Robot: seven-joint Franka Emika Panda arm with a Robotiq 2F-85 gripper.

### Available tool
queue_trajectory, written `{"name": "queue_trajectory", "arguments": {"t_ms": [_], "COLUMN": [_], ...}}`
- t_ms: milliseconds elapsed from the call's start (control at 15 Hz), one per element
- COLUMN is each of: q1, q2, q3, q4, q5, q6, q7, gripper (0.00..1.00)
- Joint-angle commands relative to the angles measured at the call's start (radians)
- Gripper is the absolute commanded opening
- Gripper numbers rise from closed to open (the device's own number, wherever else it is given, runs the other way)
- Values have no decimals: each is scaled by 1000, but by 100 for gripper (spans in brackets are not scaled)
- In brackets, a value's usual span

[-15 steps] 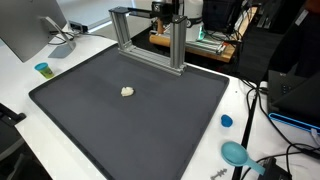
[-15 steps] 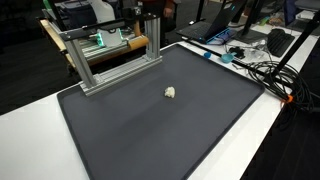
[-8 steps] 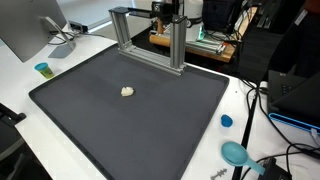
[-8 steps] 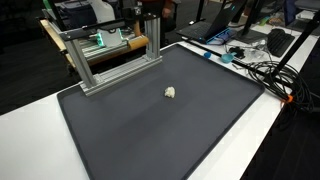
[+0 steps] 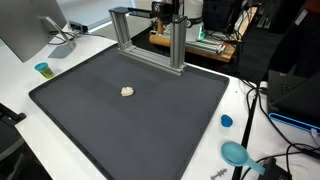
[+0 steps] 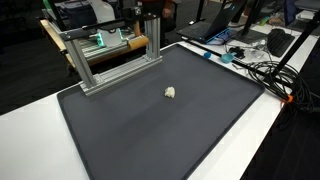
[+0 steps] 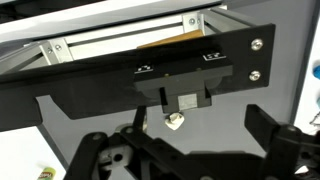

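A small whitish lump lies near the middle of a dark grey mat in both exterior views. In the wrist view the lump lies on the mat ahead of my gripper. The gripper's two black fingers stand wide apart with nothing between them: the left linkage at the lower left, the right finger at the lower right. The gripper hangs above the mat and touches nothing. A black bracket with two screws crosses the wrist view above the lump. The base of the arm shows in neither exterior view.
An aluminium frame stands at the mat's far edge. On the white table are a small teal cup, a blue cap, a teal round object, a monitor and tangled cables.
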Motion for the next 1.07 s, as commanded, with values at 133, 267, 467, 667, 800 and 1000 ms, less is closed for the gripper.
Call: {"name": "queue_trajectory", "arguments": {"t_ms": [133,267,467,667,800,1000], "q1": [6,3,9,14,17,20], "q2": [12,25,34,45,53,66], "q3": [0,7,11,12,13,7], "q4": [4,-5,-23,-16,-16,-22], "q5": [-3,-15,-13,-14,-17,-15], "q6": [-4,6,23,33,38,48], "q7": [13,15,12,7,1,-10], "gripper": [100,100,100,100,100,100]}}
